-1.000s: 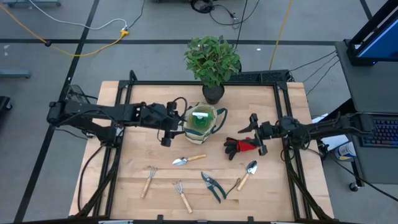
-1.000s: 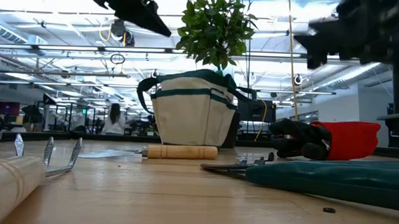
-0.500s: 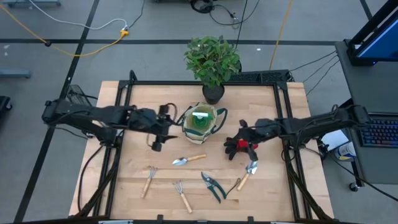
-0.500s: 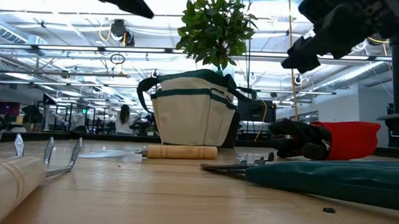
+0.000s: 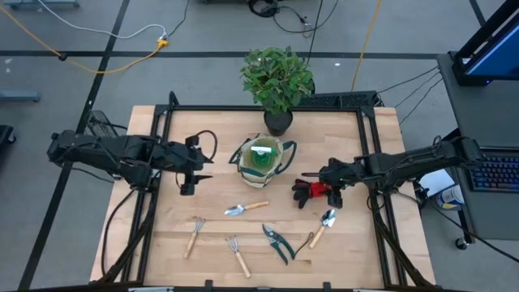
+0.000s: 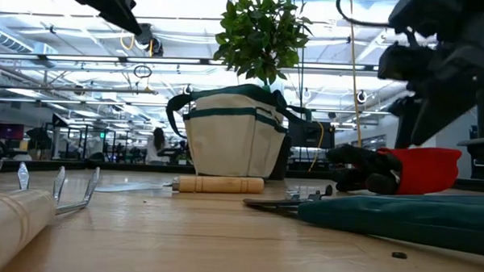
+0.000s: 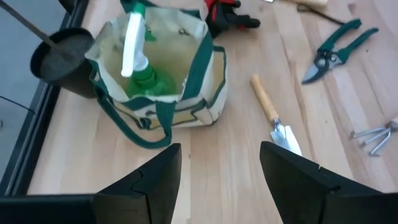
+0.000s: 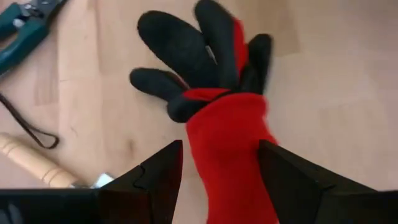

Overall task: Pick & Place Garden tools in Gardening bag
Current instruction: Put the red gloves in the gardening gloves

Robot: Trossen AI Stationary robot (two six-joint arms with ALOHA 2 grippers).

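The beige gardening bag point(image 5: 280, 165) stands at the table's middle with the green spray bottle point(image 7: 140, 71) inside. My left gripper point(image 5: 193, 180) is open and empty, above the table left of the bag. Red-black gloves point(image 5: 306, 192) lie flat on the table right of the bag. My right gripper point(image 8: 221, 152) is open just above them, its fingers on either side of the red cuff point(image 8: 230, 137). A trowel point(image 5: 246, 208), a fork point(image 5: 195, 235), a rake point(image 5: 238, 254), pruners point(image 5: 278, 243) and a second trowel point(image 5: 322, 227) lie near the front. My right gripper comes at the gloves slanting down from the table's right, one finger on each side of the red cuff. I cannot tell whether the fingers touch the cuff. The gloves lie flat on the table.
A potted leafy plant point(image 5: 277, 77) stands at the far edge just behind the bag; its black pot point(image 7: 62, 62) is close to the bag's side. Bare wood lies left of the bag and along the near edge.
My left gripper has drawn back from the bag toward the table's left edge, still open. My right gripper has gone toward the gloves and down, tipping its fingers over the red cuff. The gloves and tools have stayed where they were.
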